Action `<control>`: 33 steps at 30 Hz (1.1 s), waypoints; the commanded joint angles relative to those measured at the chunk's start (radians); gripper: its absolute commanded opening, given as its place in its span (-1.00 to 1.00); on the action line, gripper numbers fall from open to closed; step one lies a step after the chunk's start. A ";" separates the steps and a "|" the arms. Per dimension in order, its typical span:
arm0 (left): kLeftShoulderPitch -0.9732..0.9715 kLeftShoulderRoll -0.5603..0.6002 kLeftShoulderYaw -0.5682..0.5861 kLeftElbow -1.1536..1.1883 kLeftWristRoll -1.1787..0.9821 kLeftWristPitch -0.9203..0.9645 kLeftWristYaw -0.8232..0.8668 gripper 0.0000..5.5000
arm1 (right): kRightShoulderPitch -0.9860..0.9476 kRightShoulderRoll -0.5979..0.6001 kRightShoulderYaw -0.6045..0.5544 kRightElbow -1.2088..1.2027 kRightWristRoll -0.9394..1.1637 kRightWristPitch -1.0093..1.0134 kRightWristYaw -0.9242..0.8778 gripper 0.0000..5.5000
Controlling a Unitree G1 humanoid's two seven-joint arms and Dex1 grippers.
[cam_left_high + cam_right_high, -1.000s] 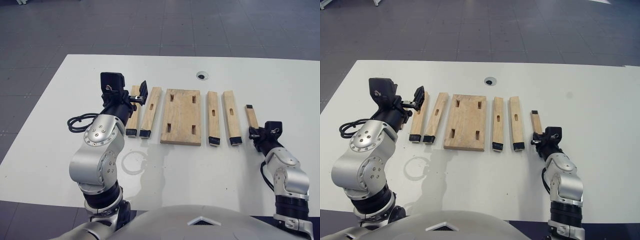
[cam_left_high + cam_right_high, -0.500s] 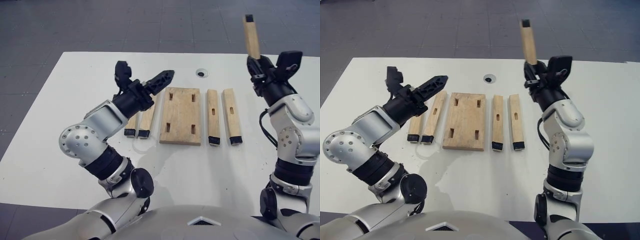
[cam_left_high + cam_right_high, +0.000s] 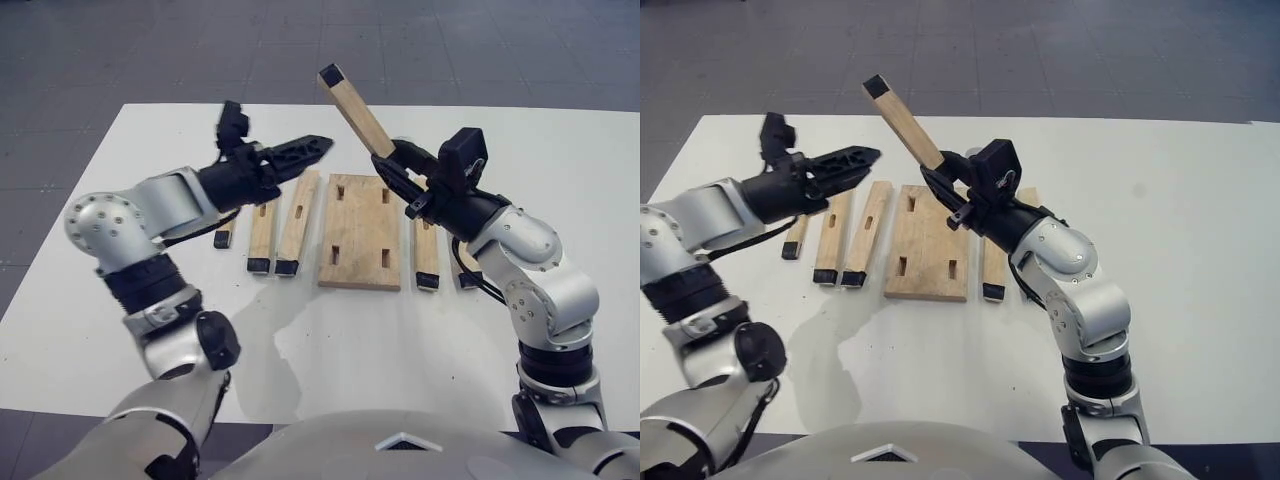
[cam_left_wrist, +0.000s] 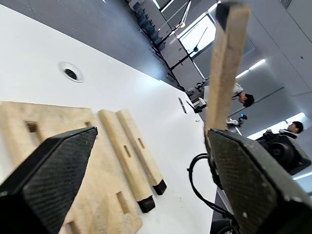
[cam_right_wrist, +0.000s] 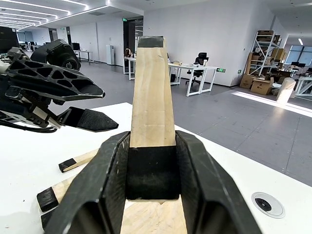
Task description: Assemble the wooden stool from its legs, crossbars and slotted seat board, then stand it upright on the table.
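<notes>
Right pincer (image 3: 402,178) clamped on bar (image 3: 357,112), swung inward from upright to tilted over board (image 3: 362,235), left pincer (image 3: 296,160) open, raised, facing it nearby.

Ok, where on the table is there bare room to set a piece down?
Bare table along the near edge, in front of the seat board, and wide on the right beyond the right-hand legs. Crowded: the middle row, left-hand legs to right-hand legs.

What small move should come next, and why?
Probably move the open left end effector onto the free end of the crossbar: the right end effector holds it raised over the seat board, tilted toward the left one.
</notes>
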 commanded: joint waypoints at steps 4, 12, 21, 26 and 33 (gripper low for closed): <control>-0.038 0.024 -0.115 0.033 -0.005 -0.041 -0.152 0.52 | 0.013 -0.002 -0.003 0.007 -0.025 -0.022 -0.012 -0.52; -0.138 -0.033 -0.035 0.148 -0.045 -0.043 -0.072 0.52 | 0.003 0.028 0.024 -0.004 -0.042 -0.026 -0.034 -0.52; -0.121 -0.061 -0.026 0.180 -0.025 -0.083 0.001 0.52 | 0.044 0.067 0.117 -0.021 -0.061 -0.021 -0.045 -0.52; -0.134 -0.078 -0.007 0.205 -0.040 -0.075 0.041 0.35 | 0.077 0.059 0.141 0.008 -0.092 -0.047 -0.035 -0.52; -0.155 -0.090 0.022 0.233 -0.040 -0.070 0.100 -0.10 | 0.053 0.069 0.115 0.068 -0.127 -0.094 -0.045 -0.52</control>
